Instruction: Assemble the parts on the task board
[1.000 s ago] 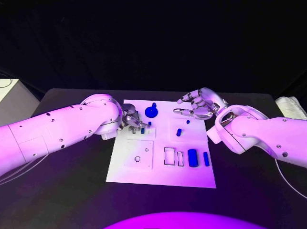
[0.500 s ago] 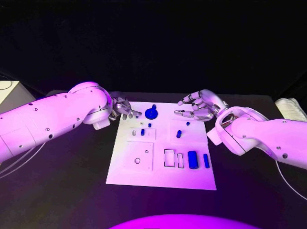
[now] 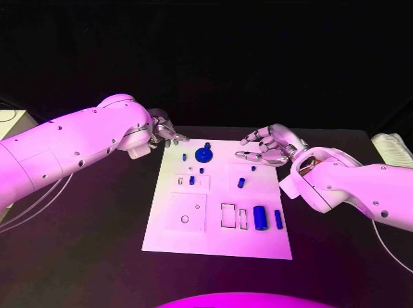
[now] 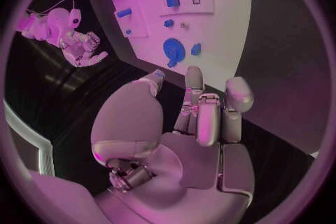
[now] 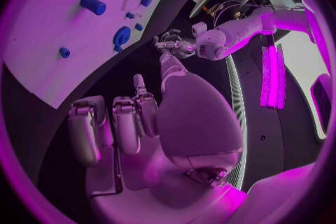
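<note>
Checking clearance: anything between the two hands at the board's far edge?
Head view: the round blue part and small blue pegs on the task board lie between left hand and right hand.

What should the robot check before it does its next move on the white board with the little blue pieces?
1. Left hand free to pick: ok, it holds nothing and sits off the board's far left corner.
2. Right hand free: ok, fingers apart, holding nothing, at the board's far right edge.
3. Task board lying flat on the table: ok.
4. Round blue part within reach: ok, it lies between the two hands.
5. Big blue cylinder seated in its slot: cannot tell.
6. Empty slots showing: ok, a rectangular slot stands open beside the cylinder.
</note>
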`<state>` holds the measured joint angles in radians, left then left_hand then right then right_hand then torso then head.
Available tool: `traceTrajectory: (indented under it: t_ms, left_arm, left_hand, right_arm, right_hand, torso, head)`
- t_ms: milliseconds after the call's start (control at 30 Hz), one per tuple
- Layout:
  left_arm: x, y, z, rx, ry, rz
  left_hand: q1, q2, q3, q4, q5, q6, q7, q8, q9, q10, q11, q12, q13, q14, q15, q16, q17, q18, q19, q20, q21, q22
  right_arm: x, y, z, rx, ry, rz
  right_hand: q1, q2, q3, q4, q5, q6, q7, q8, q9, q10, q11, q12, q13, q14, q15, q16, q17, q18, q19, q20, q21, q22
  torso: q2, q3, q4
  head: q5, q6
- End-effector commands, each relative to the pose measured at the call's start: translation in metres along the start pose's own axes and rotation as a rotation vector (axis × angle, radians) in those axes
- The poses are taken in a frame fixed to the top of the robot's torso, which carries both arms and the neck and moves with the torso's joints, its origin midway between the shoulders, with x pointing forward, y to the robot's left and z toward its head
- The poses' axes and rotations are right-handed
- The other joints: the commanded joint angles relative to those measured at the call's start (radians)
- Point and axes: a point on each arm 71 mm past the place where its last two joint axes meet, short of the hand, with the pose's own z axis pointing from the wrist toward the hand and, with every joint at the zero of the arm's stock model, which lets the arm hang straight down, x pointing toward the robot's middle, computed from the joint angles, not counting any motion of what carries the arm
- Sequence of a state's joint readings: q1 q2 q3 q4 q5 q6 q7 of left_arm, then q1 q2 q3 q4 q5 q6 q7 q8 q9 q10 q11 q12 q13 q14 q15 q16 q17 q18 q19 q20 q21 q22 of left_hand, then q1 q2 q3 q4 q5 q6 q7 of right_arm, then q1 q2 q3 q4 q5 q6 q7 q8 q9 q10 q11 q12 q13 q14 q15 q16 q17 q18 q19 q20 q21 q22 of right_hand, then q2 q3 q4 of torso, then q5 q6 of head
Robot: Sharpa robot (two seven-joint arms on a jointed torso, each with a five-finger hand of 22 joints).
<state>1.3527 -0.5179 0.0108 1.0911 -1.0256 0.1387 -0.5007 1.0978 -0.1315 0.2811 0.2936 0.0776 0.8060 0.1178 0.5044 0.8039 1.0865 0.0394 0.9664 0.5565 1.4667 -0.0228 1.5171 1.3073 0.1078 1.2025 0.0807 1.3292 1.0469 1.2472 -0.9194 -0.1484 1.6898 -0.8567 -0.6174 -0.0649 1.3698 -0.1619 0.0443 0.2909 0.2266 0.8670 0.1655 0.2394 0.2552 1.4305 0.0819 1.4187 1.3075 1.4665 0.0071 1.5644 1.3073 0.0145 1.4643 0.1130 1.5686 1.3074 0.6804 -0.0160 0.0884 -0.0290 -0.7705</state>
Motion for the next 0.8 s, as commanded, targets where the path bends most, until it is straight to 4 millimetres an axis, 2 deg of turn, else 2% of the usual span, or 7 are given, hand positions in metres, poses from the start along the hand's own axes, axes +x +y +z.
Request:
traceTrajectory:
  t_ms: [33,167,300,467,500,700,800]
  left_arm:
    - [0.002,-0.002,0.004,0.008,0.052,0.032]
    - [0.005,-0.002,0.009,-0.011,0.088,0.052]
    - [0.008,0.000,0.016,-0.031,0.109,0.063]
    - [0.011,0.002,0.023,-0.045,0.099,0.070]
    - [0.012,0.002,0.024,-0.047,0.095,0.068]
    - [0.012,0.002,0.029,-0.051,0.087,0.056]
    - [0.012,0.002,0.030,-0.053,0.087,0.053]
  left_hand:
    - [0.009,0.002,-0.008,0.000,0.006,0.001,0.000,-0.004,-0.003,-0.001,0.004,0.001,-0.001,0.043,0.007,-0.002,0.124,0.003,0.003,0.008,-0.001,0.003]
    - [0.009,0.004,-0.009,0.000,0.005,0.005,-0.001,-0.004,-0.005,-0.001,0.003,0.002,-0.001,0.043,0.007,-0.002,0.123,0.003,0.002,0.009,-0.001,0.003]
    - [0.009,0.005,-0.009,0.000,0.005,0.007,-0.001,-0.004,-0.006,-0.001,0.003,0.002,-0.001,0.043,0.007,-0.003,0.122,0.004,0.002,0.009,-0.002,0.002]
    - [0.011,0.007,-0.008,0.000,0.005,0.009,-0.001,-0.005,-0.009,-0.002,0.003,0.002,-0.001,0.041,0.007,-0.004,0.120,0.005,-0.001,0.010,-0.003,-0.002]
    - [0.011,0.008,-0.008,0.000,0.005,0.010,-0.001,-0.005,-0.010,-0.003,0.004,0.002,-0.002,0.041,0.007,-0.003,0.120,0.005,-0.001,0.010,-0.003,-0.002]
    - [0.003,0.008,-0.013,0.001,0.003,0.012,0.000,-0.007,-0.015,-0.005,0.004,0.003,-0.002,0.042,0.008,-0.003,0.122,0.005,-0.001,0.011,-0.003,-0.001]
    - [0.003,0.008,-0.013,0.001,0.003,0.012,0.000,-0.007,-0.015,-0.005,0.004,0.003,-0.002,0.042,0.008,-0.003,0.122,0.005,-0.001,0.011,-0.003,-0.001]
  right_arm:
    - [0.002,0.002,0.000,-0.015,0.010,-0.008]
    - [0.003,0.003,0.000,-0.017,0.012,-0.008]
    - [0.003,0.003,0.001,-0.019,0.013,-0.007]
    - [0.004,0.004,0.000,-0.022,0.013,-0.010]
    - [0.004,0.004,0.000,-0.023,0.013,-0.011]
    - [0.005,0.005,0.001,-0.026,0.015,-0.011]
    - [0.005,0.005,0.001,-0.027,0.015,-0.011]
  right_hand:
    - [-0.010,0.003,-0.005,0.001,-0.002,0.004,0.001,0.003,-0.002,-0.008,0.001,-0.005,0.115,0.099,0.002,-0.002,0.242,-0.015,0.107,-0.001,0.002,0.263]
    - [-0.010,0.003,-0.005,0.001,-0.002,0.004,0.001,0.003,-0.002,-0.008,0.001,-0.005,0.115,0.099,0.002,-0.002,0.242,-0.015,0.107,-0.001,0.002,0.263]
    - [-0.010,0.003,-0.005,0.001,-0.002,0.004,0.001,0.003,-0.002,-0.008,0.001,-0.005,0.115,0.099,0.002,-0.002,0.242,-0.015,0.107,-0.001,0.002,0.263]
    - [-0.010,0.003,-0.005,0.001,-0.002,0.004,0.001,0.003,-0.002,-0.008,0.001,-0.005,0.115,0.099,0.002,-0.002,0.242,-0.015,0.107,-0.001,0.002,0.263]
    - [-0.010,0.003,-0.005,0.001,-0.002,0.004,0.001,0.003,-0.002,-0.008,0.001,-0.005,0.115,0.099,0.002,-0.002,0.242,-0.015,0.107,-0.001,0.002,0.263]
    - [-0.010,0.003,-0.005,0.001,-0.002,0.004,0.001,0.003,-0.002,-0.008,0.001,-0.005,0.115,0.099,0.002,-0.002,0.242,-0.015,0.107,-0.001,0.002,0.263]
    - [-0.010,0.003,-0.005,0.001,-0.002,0.004,0.001,0.003,-0.002,-0.008,0.001,-0.005,0.115,0.099,0.002,-0.002,0.242,-0.015,0.107,-0.001,0.002,0.263]
  torso:
    - [0.005,0.0008,-0.0005]
    - [0.005,0.0009,-0.0022]
    - [0.007,-0.0011,-0.0038]
    - [0.010,-0.0013,-0.0054]
    - [0.011,-0.0023,-0.0061]
    - [0.011,-0.0027,-0.0054]
    - [0.010,-0.0015,-0.0050]
  head:
    - [0.000,0.002]
    - [0.003,0.001]
    - [0.003,0.002]
    - [0.003,0.006]
    - [0.003,0.008]
    - [0.002,0.008]
    - [0.002,0.006]
